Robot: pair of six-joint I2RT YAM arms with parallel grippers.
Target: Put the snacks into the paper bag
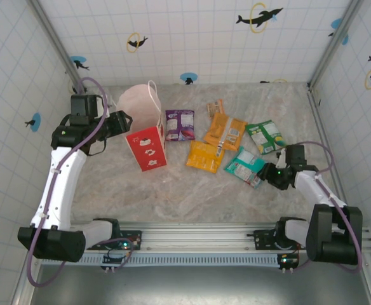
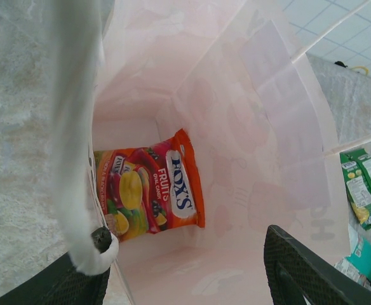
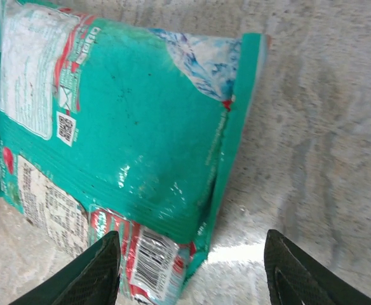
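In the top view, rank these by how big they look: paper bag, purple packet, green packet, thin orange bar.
1. paper bag, clearly the largest.
2 and 3. purple packet and green packet look alike, so they are left unranked.
4. thin orange bar, the smallest.

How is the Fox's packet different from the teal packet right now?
The FOX'S packet lies at the bottom of the paper bag; the teal packet lies out on the table. The FOX'S packet is orange-red with fruit pictures; the teal packet is teal with white panels. The FOX'S packet shows its brand name, the teal packet its barcode. Both are flat packets.
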